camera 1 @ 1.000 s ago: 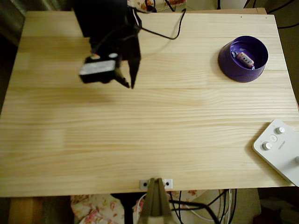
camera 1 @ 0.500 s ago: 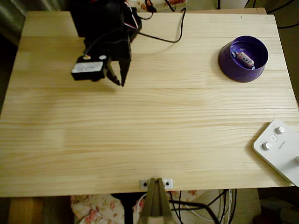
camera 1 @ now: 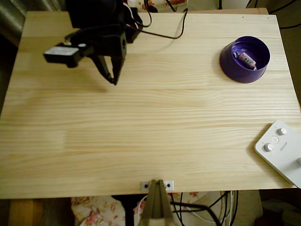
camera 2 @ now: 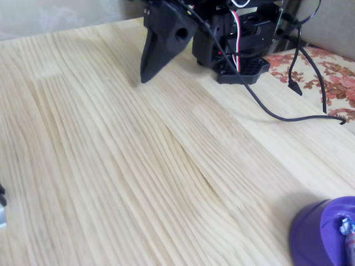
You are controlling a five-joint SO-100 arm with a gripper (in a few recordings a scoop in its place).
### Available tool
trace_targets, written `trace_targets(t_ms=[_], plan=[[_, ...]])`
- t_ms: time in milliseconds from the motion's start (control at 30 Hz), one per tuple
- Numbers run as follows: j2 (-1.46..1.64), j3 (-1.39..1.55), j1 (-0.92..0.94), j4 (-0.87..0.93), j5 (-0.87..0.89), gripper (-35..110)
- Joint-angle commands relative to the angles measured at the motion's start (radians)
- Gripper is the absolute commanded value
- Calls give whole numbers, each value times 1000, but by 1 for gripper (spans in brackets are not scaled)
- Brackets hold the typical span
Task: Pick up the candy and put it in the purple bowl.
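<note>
The candy [camera 1: 246, 59], a small pinkish wrapped sweet, lies inside the purple bowl [camera 1: 233, 59] at the table's far right in the overhead view. In the fixed view the bowl [camera 2: 319, 235] sits at the bottom right corner, with the candy [camera 2: 348, 231] just visible inside at the frame's edge. My black gripper [camera 1: 113, 79] hangs over the far left part of the table, a long way from the bowl. Its fingers come together in a single point [camera 2: 145, 75], shut with nothing between them.
A white device with round knobs [camera 1: 281, 149] lies at the near right corner. Black cables [camera 1: 164, 34] trail from the arm's base [camera 2: 238, 55] across the far edge. A clamp [camera 1: 156, 188] grips the near edge. Bare wood [camera 1: 155, 132] spans the middle.
The arm has swung left and back toward its base, its gripper tip moving left and slightly farther from the bowl. The candy and bowl have not moved.
</note>
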Motion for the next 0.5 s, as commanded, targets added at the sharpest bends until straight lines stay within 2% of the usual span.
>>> trace_targets(t_ms=[0, 467], plan=[[29, -17, -3, 8, -2, -1], [29, -17, -51, 3, -51, -1]])
